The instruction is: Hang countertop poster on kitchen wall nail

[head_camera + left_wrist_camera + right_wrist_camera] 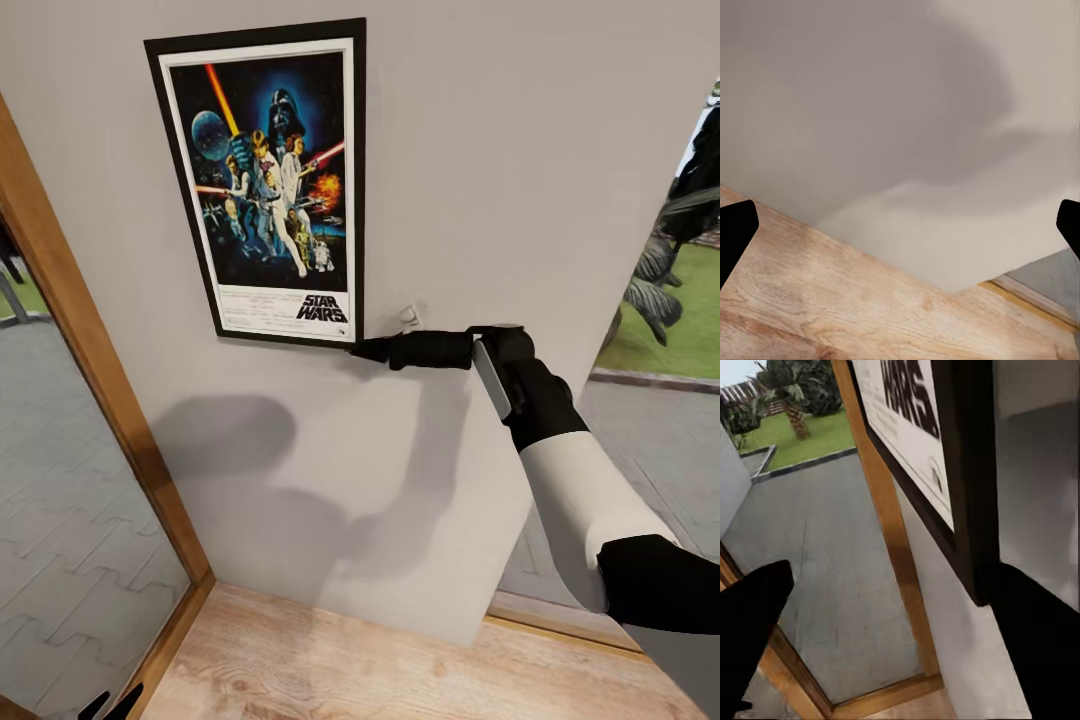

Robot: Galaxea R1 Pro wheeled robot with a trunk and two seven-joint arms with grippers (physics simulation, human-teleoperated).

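The Star Wars poster (265, 185) hangs flat and slightly tilted against the pale wall (520, 200), its black frame all in sight. My right gripper (368, 350) reaches to the poster's lower right corner (971, 570). Its fingers are spread wide, open, with that corner between them and close to one finger (1039, 652). A small white fitting (410, 317) sticks out of the wall just right of the corner. My left gripper (900, 225) hangs low over the wooden floor, open and empty, with its tips at the head view's bottom left (110, 705). The kitchen countertop is out of view.
A wooden door frame (95, 360) runs down the wall's left side, with grey paving (60, 480) behind the glass. Light wood flooring (380, 660) lies below. To the right, a window shows paving, grass and plants (660, 280).
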